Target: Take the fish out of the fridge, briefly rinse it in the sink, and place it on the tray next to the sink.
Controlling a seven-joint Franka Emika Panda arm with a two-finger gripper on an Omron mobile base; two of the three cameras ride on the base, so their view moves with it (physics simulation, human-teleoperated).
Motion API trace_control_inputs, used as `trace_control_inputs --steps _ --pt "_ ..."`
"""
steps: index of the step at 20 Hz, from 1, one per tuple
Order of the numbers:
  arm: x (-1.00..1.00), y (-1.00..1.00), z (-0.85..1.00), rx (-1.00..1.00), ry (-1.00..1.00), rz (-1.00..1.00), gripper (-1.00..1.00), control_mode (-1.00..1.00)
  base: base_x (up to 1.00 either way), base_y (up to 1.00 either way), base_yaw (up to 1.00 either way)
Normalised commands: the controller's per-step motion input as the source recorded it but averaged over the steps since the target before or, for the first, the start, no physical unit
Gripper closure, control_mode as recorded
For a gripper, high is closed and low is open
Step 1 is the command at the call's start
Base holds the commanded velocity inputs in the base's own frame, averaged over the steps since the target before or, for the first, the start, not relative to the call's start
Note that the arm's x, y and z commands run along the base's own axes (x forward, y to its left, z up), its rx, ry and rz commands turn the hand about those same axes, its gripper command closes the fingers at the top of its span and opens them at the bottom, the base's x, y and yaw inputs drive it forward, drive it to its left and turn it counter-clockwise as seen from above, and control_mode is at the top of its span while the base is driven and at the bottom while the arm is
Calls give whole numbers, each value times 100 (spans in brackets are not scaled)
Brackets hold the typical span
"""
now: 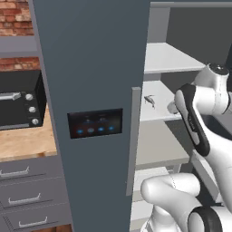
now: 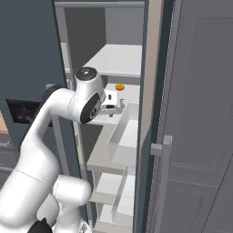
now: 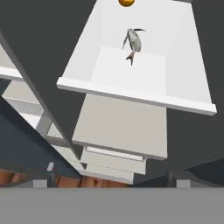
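In the left base view the fridge [image 1: 90, 68] door stands open with its edge and long handle [image 1: 134, 136] just beside the shelves, and the small grey fish [image 1: 149, 100] lies on a middle shelf [image 1: 156, 111]. In the right base view the arm reaches between the door edges toward that shelf, near an orange thing [image 2: 119, 87]. In the hand view the fish [image 3: 133, 41] is silver-grey with a thin tail, lying on the white shelf [image 3: 131, 92] with an orange thing behind it with free room around; the gripper [image 3: 109, 183] jaws are wide apart, holding nothing.

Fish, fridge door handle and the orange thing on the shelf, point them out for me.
fish [image 3: 133, 42]: hand view, on its grey body.
fridge door handle [image 1: 134, 136]: left base view, middle of the grey vertical bar.
orange thing [image 2: 119, 87]: right base view, on its top.
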Motion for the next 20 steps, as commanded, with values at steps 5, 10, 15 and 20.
trace_control_inputs --steps 5,10,15,20 --pt "91 -16 0 0 3 -4 -100 -100 0 0 0" --pt "85 -2 -16 0 0 -5 -100 -100 0 0 0" --pt "50 0 -35 0 -7 -3 -100 -100 0 0 0" --pt "5 1 -15 2 -9 0 -100 -100 0 0 0"
